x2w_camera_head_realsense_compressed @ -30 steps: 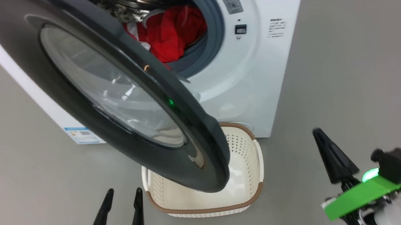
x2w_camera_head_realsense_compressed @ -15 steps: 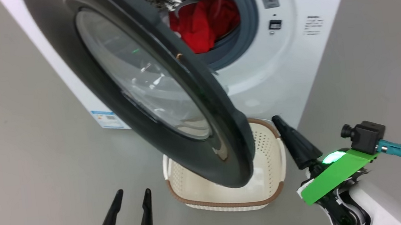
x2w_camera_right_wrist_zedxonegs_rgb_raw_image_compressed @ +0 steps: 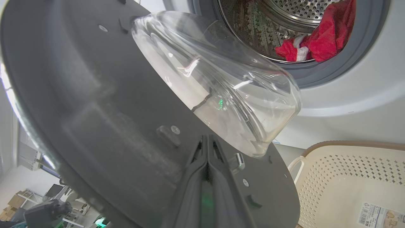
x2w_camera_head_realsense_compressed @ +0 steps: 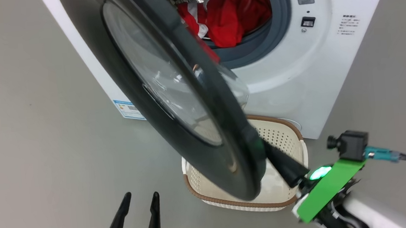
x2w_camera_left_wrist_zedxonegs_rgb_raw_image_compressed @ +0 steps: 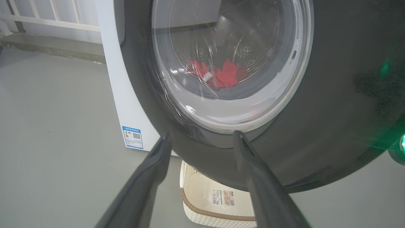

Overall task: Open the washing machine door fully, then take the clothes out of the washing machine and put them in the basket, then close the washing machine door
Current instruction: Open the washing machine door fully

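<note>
The washing machine door (x2w_camera_head_realsense_compressed: 191, 146), black-rimmed with a bulging glass bowl (x2w_camera_right_wrist_zedxonegs_rgb_raw_image_compressed: 221, 82), stands partly open off the white washing machine (x2w_camera_head_realsense_compressed: 297, 82). Red clothes (x2w_camera_head_realsense_compressed: 234, 14) lie in the steel drum and also show in the right wrist view (x2w_camera_right_wrist_zedxonegs_rgb_raw_image_compressed: 319, 41). My right gripper (x2w_camera_right_wrist_zedxonegs_rgb_raw_image_compressed: 207, 138) is shut, its tips against the door's dark inner face just below the glass bowl. In the head view its finger (x2w_camera_head_realsense_compressed: 284, 164) runs behind the door's lower edge, above the cream basket (x2w_camera_head_realsense_compressed: 282, 123). My left gripper (x2w_camera_head_realsense_compressed: 141, 196) is open and empty on the door's outer side, short of the rim (x2w_camera_left_wrist_zedxonegs_rgb_raw_image_compressed: 332, 110).
The basket (x2w_camera_right_wrist_zedxonegs_rgb_raw_image_compressed: 348, 144) sits on the grey floor right under the door's lower edge and against the machine's front, its inside empty with a paper label (x2w_camera_left_wrist_zedxonegs_rgb_raw_image_compressed: 223, 197). A blue label (x2w_camera_head_realsense_compressed: 128, 108) marks the machine's side. A white railing (x2w_camera_left_wrist_zedxonegs_rgb_raw_image_compressed: 47, 22) stands far behind.
The head view has shifted. My right gripper has come in from the right of the basket to the door's inner side. The door now looks more edge-on.
</note>
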